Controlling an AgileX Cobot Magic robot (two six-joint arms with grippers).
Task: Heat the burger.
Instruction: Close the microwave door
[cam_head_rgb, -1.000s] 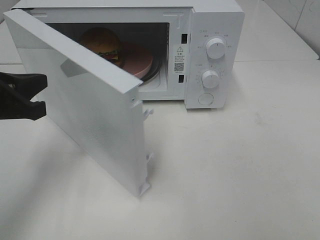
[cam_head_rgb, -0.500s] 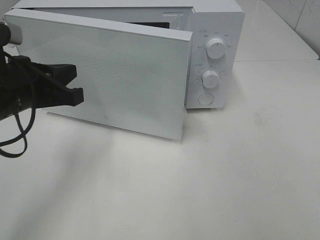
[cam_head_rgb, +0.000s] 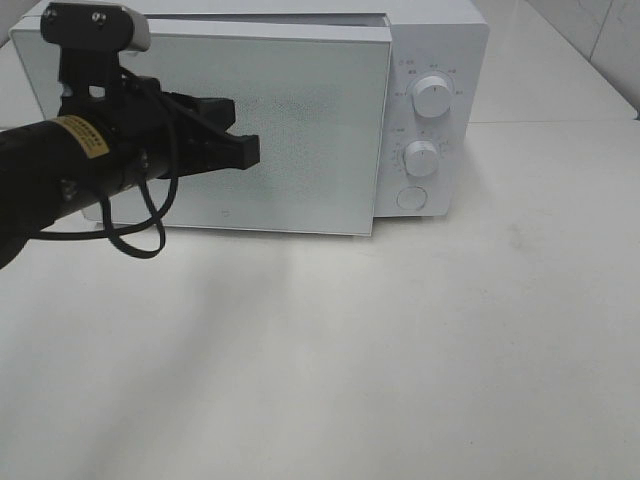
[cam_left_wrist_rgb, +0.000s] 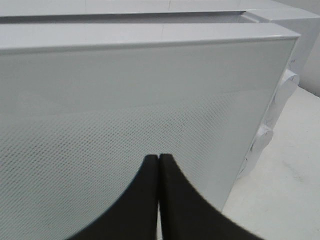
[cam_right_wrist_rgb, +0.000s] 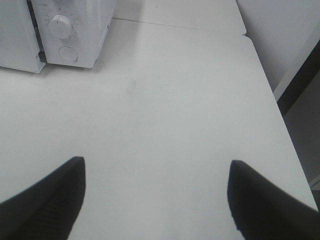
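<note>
Against the microwave door (cam_head_rgb: 290, 120), left gripper (cam_head_rgb: 245, 150), jaws clenched on nothing, tips at or just off the dotted panel. Door looks shut or nearly so. The burger is out of sight, presumably behind that door. Judged light, soft and layered, apt to slide apart, so grip gently across the bun. Right gripper (cam_right_wrist_rgb: 155, 164) has jaws spread and empty, over the tabletop (cam_head_rgb: 400, 350) right of the microwave door.
</note>
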